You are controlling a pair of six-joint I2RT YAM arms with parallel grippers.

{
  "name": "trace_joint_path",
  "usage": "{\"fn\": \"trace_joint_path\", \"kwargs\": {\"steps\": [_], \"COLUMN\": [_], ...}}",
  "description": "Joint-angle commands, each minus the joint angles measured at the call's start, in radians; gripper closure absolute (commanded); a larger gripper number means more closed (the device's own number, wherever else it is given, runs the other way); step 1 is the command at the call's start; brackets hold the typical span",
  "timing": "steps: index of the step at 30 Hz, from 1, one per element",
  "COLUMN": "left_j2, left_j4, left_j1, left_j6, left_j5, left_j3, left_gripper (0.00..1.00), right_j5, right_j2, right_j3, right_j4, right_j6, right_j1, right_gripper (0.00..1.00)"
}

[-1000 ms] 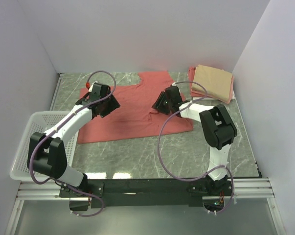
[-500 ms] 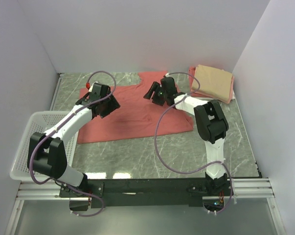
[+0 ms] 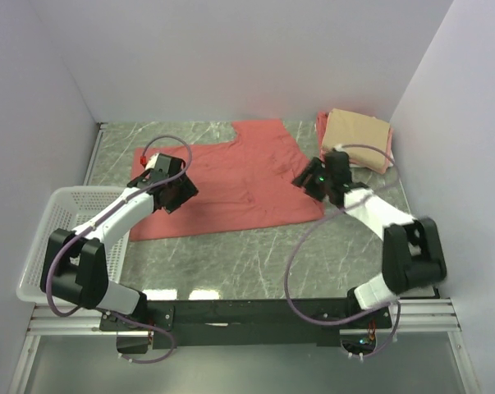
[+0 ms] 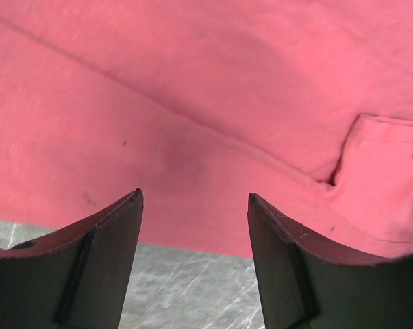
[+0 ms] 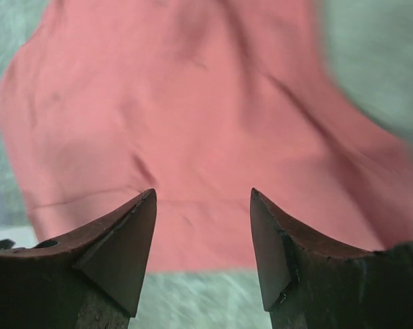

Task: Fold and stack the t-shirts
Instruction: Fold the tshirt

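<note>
The large salmon-red t-shirt [image 3: 231,176] lies spread flat on the marble table. It fills the left wrist view [image 4: 206,103] and the right wrist view [image 5: 192,116]. A folded tan t-shirt [image 3: 358,135] lies on a folded pink t-shirt [image 3: 323,123] at the back right. My left gripper [image 3: 181,190] is open and empty over the shirt's left part, near its front hem. My right gripper [image 3: 304,180] is open and empty over the shirt's right edge. The left gripper [image 4: 194,199] and the right gripper [image 5: 203,195] each show cloth between their fingertips, with no cloth held.
A white mesh basket [image 3: 46,238] stands at the table's left front edge. White walls close in the back and both sides. Bare marble table [image 3: 255,258] shows between the shirt's hem and the arm bases.
My right gripper has swung from the shirt's middle back towards the right, to the shirt's right edge. My left gripper has shifted slightly nearer and stays open.
</note>
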Motion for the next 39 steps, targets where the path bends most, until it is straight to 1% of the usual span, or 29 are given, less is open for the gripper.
{"fn": "trace_joint_path", "kwargs": {"steps": [1,2,3,4,6,8,10,14,17,20,21,24,26,30,32,33,34,35,37,39], "left_j2": [-0.053,-0.058,-0.056,-0.061,-0.078,-0.093,-0.108,-0.125,-0.148,-0.170,-0.174,-0.182,-0.185,-0.193,-0.196,-0.202,-0.207,-0.210,-0.216,-0.214], "left_j4": [0.003,-0.006,-0.029,-0.038,-0.046,-0.037,-0.025,-0.025,-0.022,-0.017,-0.017,-0.017,-0.015,-0.017,-0.022,-0.023,-0.026,-0.025,-0.028,-0.034], "left_j1": [-0.026,-0.032,-0.038,-0.052,-0.061,-0.067,-0.067,-0.067,-0.067,-0.067,-0.067,-0.067,-0.067,-0.067,-0.067,-0.067,-0.069,-0.067,-0.069,-0.070], "left_j6": [-0.061,-0.075,-0.102,-0.115,-0.148,-0.161,-0.166,-0.159,-0.162,-0.178,-0.184,-0.198,-0.202,-0.221,-0.228,-0.238,-0.244,-0.250,-0.268,-0.285], "left_j5": [-0.065,-0.082,-0.099,-0.120,-0.156,-0.160,-0.156,-0.154,-0.153,-0.153,-0.151,-0.153,-0.153,-0.154,-0.159,-0.160,-0.162,-0.160,-0.162,-0.165], "left_j3": [-0.021,-0.027,-0.027,-0.032,-0.052,-0.079,-0.092,-0.104,-0.119,-0.144,-0.148,-0.165,-0.171,-0.182,-0.187,-0.188,-0.191,-0.197,-0.202,-0.207], "left_gripper": [0.32,0.32,0.33,0.32,0.32,0.32,0.32,0.32,0.32,0.31,0.31,0.30,0.30,0.31,0.31,0.31,0.31,0.31,0.31,0.31], "right_j5": [0.111,0.118,0.121,0.126,0.132,0.144,0.147,0.139,0.130,0.139,0.139,0.133,0.130,0.147,0.147,0.147,0.147,0.147,0.199,0.219], "right_j2": [-0.203,-0.241,-0.310,-0.344,-0.425,-0.471,-0.475,-0.414,-0.336,-0.274,-0.260,-0.220,-0.193,-0.188,-0.168,-0.162,-0.159,-0.156,-0.162,-0.188], "right_j3": [-0.123,-0.181,-0.212,-0.245,-0.329,-0.386,-0.418,-0.457,-0.455,-0.441,-0.438,-0.440,-0.431,-0.426,-0.406,-0.397,-0.383,-0.378,-0.362,-0.360], "right_j4": [-0.091,-0.108,-0.123,-0.126,-0.125,-0.114,-0.093,-0.028,0.042,0.049,0.087,0.130,0.136,0.147,0.135,0.127,0.121,0.113,0.073,0.032], "right_j6": [-0.016,-0.014,-0.008,0.001,0.012,0.024,0.033,0.049,0.059,0.067,0.069,0.082,0.082,0.092,0.084,0.082,0.079,0.072,0.062,0.043], "right_j1": [-0.017,-0.026,-0.039,-0.059,-0.072,-0.083,-0.088,-0.106,-0.115,-0.120,-0.122,-0.131,-0.131,-0.132,-0.134,-0.132,-0.135,-0.135,-0.146,-0.175], "right_gripper": [0.36,0.38,0.39,0.41,0.41,0.41,0.41,0.42,0.42,0.42,0.42,0.42,0.46,0.48,0.55,0.61,0.82,0.91,1.00,1.00]}}
